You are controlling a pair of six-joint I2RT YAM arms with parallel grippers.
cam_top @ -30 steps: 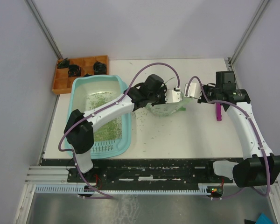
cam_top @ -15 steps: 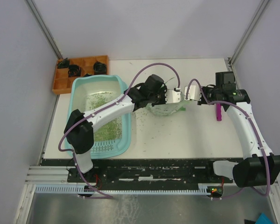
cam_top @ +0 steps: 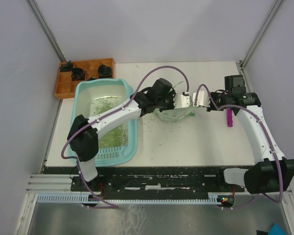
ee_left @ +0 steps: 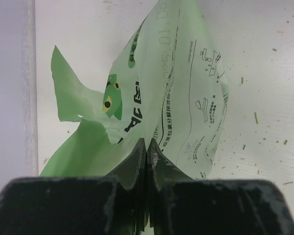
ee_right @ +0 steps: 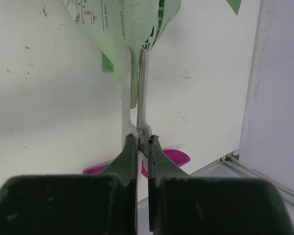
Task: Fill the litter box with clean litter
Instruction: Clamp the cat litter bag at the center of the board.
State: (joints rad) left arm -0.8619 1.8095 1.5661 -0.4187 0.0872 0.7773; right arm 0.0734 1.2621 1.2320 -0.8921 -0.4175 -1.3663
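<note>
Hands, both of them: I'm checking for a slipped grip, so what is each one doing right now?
Left hand: closed, pinching the bag.
Right hand: closed, holding scissors with their blades at the same bag.

the middle of the table (cam_top: 201, 143) is blocked by the printed bag (cam_top: 175, 114), and the litter box (cam_top: 99, 95) is crossed by the left arm (cam_top: 115, 113). the far left corner is taken by the orange tray (cam_top: 63, 89), the right edge by the magenta scoop (cam_top: 229, 118). open tabletop is left nearer than the bag.
</note>
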